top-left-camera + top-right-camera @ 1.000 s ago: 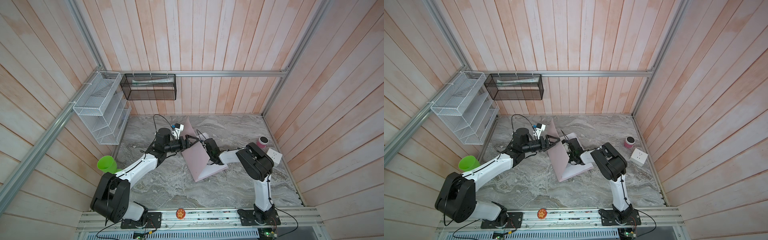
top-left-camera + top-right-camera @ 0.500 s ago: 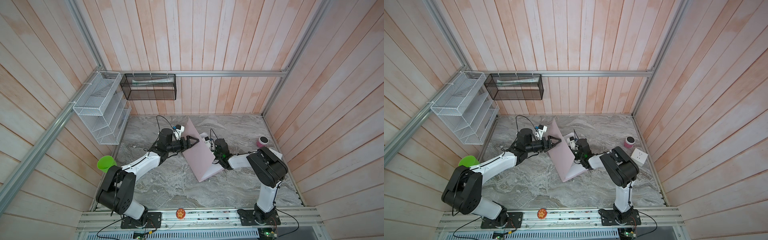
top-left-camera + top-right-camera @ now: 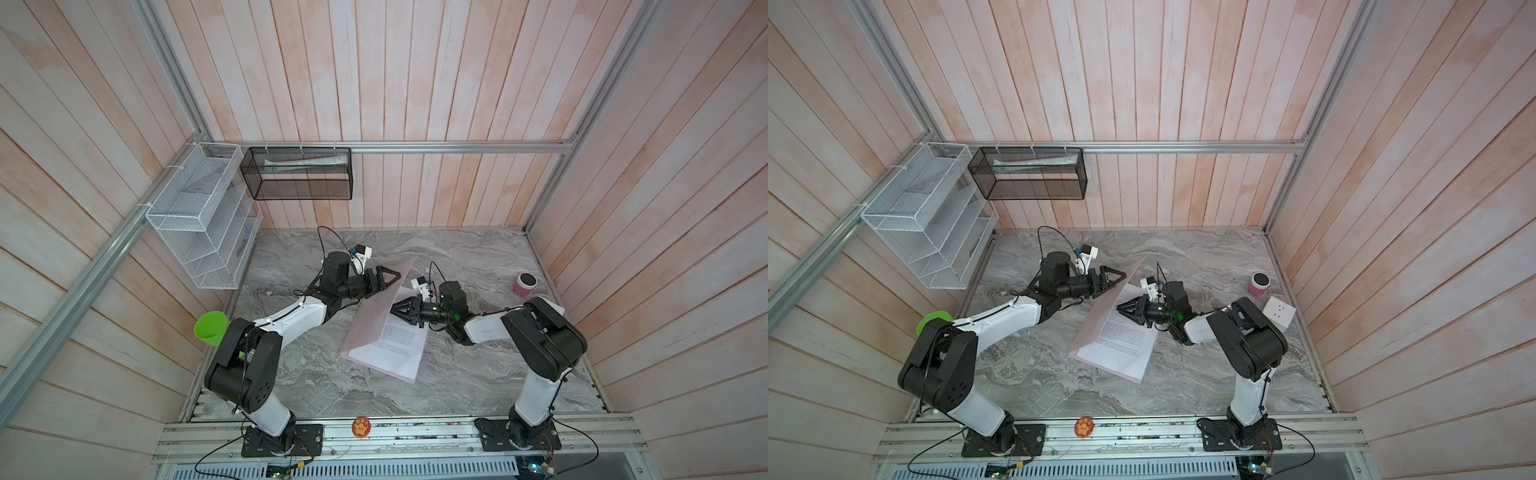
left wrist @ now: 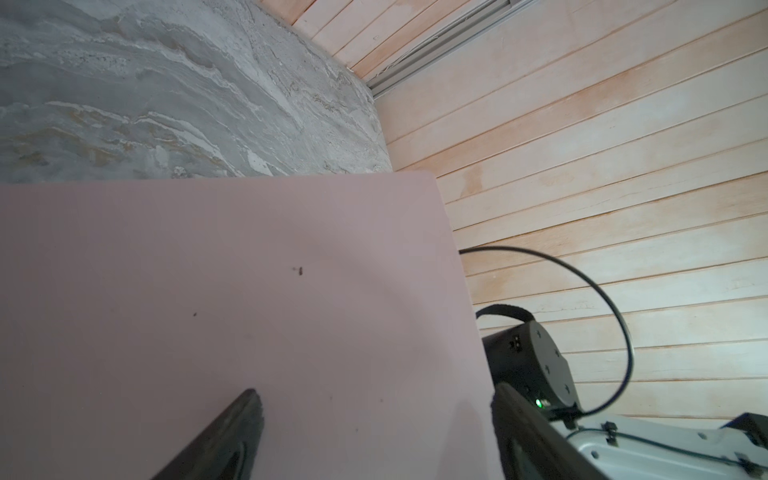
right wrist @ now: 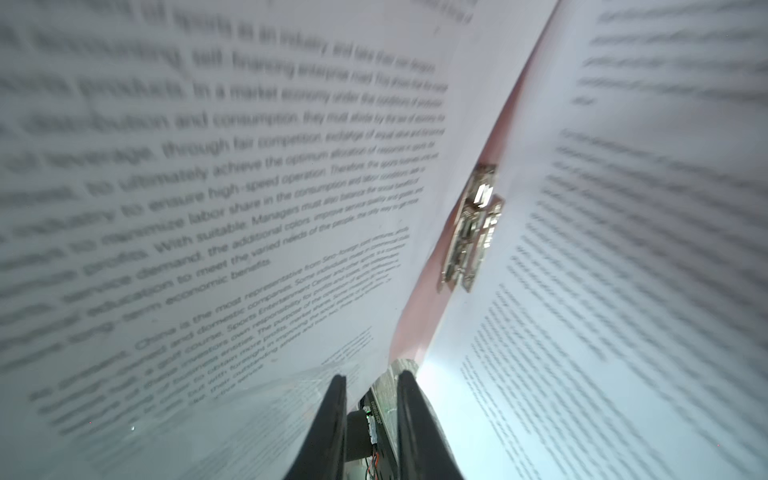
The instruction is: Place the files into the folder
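Observation:
The pale pink folder [image 3: 380, 309] [image 3: 1100, 316] stands open on the marble table, one cover raised steeply. The white printed files [image 3: 399, 345] [image 3: 1125, 345] lie on its flat lower cover. My left gripper [image 3: 395, 276] [image 3: 1120, 276] [image 4: 374, 407] is open wide, against the outside of the raised cover [image 4: 249, 270] near its free edge. My right gripper [image 3: 395, 309] [image 3: 1121, 309] [image 5: 371, 376] reaches in between the covers, its fingers a narrow gap apart with nothing between them. In the right wrist view, printed sheets [image 5: 208, 187] flank the pink spine [image 5: 419, 316] and its metal clip [image 5: 473, 228].
A pink cup [image 3: 524, 284] and a white socket cube [image 3: 1278, 311] sit at the right edge. A green cup [image 3: 211, 328] is at the left edge. A white mesh rack [image 3: 199, 224] and a black mesh basket [image 3: 297, 174] hang on the walls.
The folder has turned on the table, its near end going left, so the printed sheets now show in both top views. The right arm's elbow has drawn back to the right. Both grippers keep their openings.

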